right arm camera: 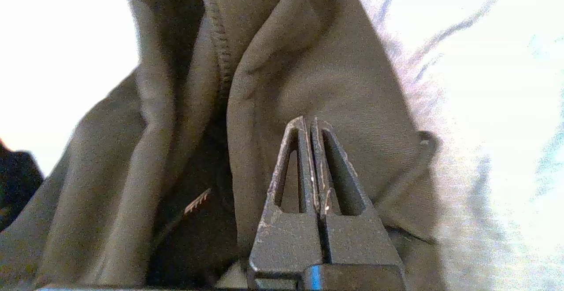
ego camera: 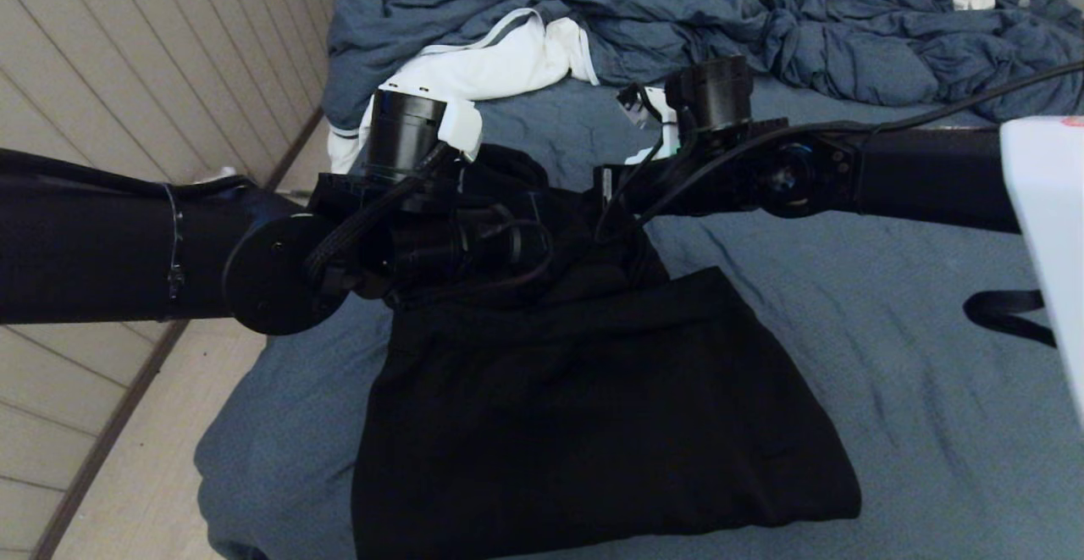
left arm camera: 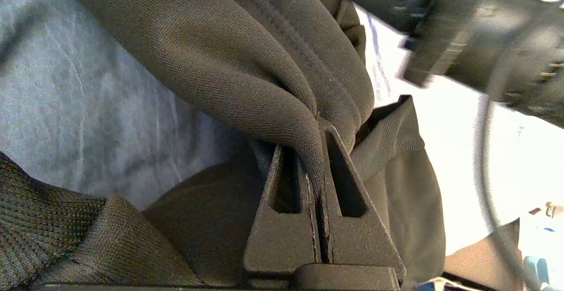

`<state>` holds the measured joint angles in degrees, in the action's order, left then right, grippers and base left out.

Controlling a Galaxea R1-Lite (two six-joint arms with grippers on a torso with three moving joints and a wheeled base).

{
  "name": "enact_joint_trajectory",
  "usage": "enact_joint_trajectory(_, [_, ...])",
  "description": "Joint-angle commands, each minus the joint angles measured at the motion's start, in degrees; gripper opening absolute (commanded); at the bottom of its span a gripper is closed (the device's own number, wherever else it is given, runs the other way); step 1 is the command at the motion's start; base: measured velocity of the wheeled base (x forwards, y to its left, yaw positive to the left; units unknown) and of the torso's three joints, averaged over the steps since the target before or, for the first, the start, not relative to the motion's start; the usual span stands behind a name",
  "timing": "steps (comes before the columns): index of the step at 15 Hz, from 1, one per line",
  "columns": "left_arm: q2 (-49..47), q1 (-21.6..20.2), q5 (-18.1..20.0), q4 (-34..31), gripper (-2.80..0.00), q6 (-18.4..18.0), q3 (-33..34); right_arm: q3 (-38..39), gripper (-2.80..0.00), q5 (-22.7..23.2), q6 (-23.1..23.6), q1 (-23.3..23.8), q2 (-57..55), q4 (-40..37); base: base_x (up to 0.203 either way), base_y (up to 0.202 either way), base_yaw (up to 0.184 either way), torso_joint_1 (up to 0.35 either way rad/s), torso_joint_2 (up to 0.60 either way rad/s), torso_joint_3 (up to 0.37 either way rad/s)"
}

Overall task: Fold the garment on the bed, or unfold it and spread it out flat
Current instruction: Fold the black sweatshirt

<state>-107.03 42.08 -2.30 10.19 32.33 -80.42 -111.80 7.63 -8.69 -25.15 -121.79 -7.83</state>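
The garment (ego camera: 593,407), a black hoodie, lies folded over on the bed (ego camera: 889,331), its far end bunched up under both arms. My left arm (ego camera: 279,272) reaches in from the left. The left gripper (left arm camera: 318,126) is shut on a thick rolled fold of the garment (left arm camera: 246,75), which runs down between its fingers. My right arm (ego camera: 796,174) comes in from the right, just beside the left one. The right gripper (right arm camera: 308,121) is shut, its tips against the garment (right arm camera: 326,71); no cloth shows between its fingers.
A rumpled blue-grey comforter (ego camera: 762,26) and a white cloth with a dark stripe (ego camera: 500,69) lie at the far end of the bed. The bed's left edge drops to a wooden floor (ego camera: 85,424). A black strap (ego camera: 1008,310) lies at the right.
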Motion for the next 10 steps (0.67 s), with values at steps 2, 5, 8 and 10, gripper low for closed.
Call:
enact_joint_trajectory(2, [2.8, 1.2, 0.6, 0.0, -2.80, 0.1, 1.9, 0.5, -2.80, -2.7, -0.6, -1.9, -1.0, 0.2, 0.000, 0.000, 0.000, 0.000, 0.00, 0.000])
enact_joint_trajectory(5, [6.3, 3.3, 2.2, 0.1, -2.80, 0.1, 5.1, 0.6, -2.80, -3.1, -0.9, -1.8, -0.8, 1.3, 0.000, 0.000, 0.000, 0.000, 0.00, 0.000])
enact_joint_trajectory(8, [5.8, 3.5, 2.3, 1.5, -2.80, 0.2, 6.8, 0.6, -2.80, -3.2, -2.9, -1.3, -0.9, 2.0, 0.000, 0.000, 0.000, 0.000, 0.00, 0.000])
enact_joint_trajectory(10, [3.7, 3.4, 2.2, 5.2, -2.80, 0.1, 7.1, 0.7, -2.80, -4.3, -3.3, -1.2, -0.5, 2.0, 0.000, 0.000, 0.000, 0.000, 0.00, 0.000])
